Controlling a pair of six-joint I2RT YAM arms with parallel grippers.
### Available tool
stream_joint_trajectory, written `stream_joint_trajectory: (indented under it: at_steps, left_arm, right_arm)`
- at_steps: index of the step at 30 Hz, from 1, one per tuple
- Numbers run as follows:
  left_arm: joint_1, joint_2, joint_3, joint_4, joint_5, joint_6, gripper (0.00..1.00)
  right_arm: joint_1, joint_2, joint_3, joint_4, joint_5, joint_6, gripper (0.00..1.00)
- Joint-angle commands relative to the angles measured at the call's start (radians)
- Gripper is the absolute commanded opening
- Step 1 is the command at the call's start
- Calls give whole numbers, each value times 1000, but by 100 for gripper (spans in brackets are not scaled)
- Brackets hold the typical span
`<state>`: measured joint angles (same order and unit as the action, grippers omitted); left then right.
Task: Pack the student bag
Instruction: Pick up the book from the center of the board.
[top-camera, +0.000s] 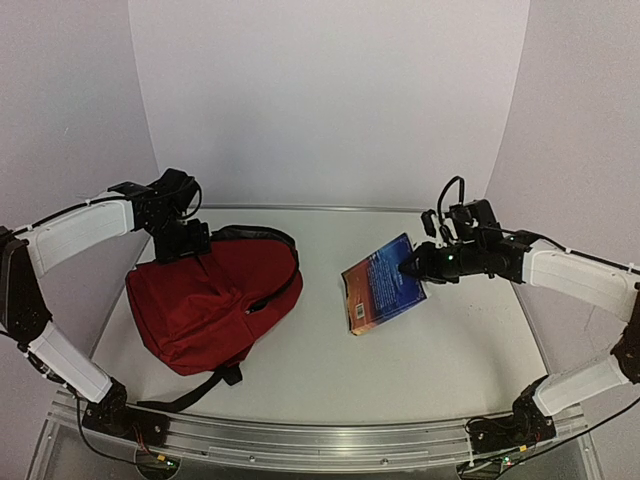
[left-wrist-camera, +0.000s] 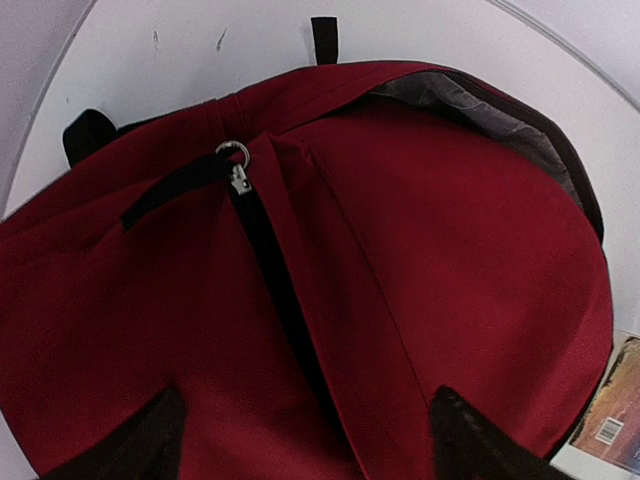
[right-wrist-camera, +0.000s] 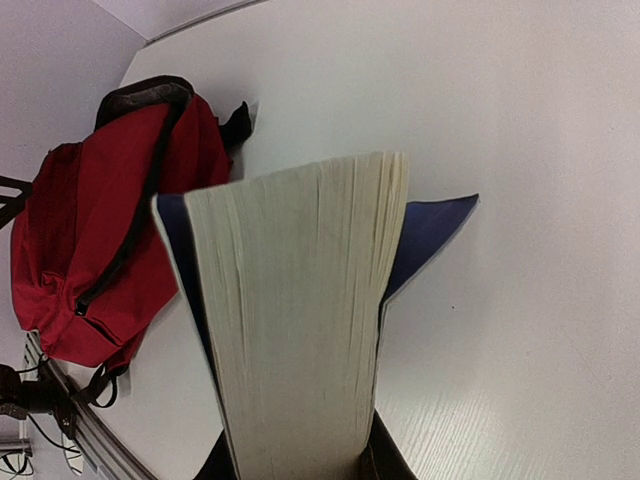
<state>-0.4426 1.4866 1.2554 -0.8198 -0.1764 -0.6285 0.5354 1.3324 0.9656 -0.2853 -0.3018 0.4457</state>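
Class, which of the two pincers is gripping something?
The right pincer, shut on the blue book; the left pincer stands open over the red bag, holding nothing.

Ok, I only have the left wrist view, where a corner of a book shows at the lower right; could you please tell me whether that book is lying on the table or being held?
Observer: It is held. The right end effector is shut on the book at its right edge and holds it at a tilt.
Operator: Thank you. Is it touching the student bag yet?
Observer: No. In the top view, a strip of table separates the book from the student bag, which lies on the left side.
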Motion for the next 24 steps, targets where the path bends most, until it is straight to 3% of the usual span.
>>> stream_joint_trajectory:
  at_steps: [1, 4, 10, 16, 19, 24]
  left_arm:
    - [17, 72, 35, -1, -60, 39, 59]
    - [19, 93, 21, 24, -55, 53, 44]
    - [40, 153, 0, 68, 2, 76, 40]
    - [44, 198, -22, 141, 62, 127, 9]
    - [44, 226, -26, 205, 175, 217, 0]
    - [38, 254, -31, 323, 452, 420, 0]
  right_arm:
    - [4, -96, 10, 173, 0, 38, 0]
    - [4, -115, -5, 173, 7, 46, 0]
    - [3, -144, -27, 175, 16, 65, 0]
    - [2, -178, -44, 174, 35, 78, 0]
    - [2, -196, -50, 173, 44, 84, 0]
    - [3, -220, -63, 172, 58, 102, 0]
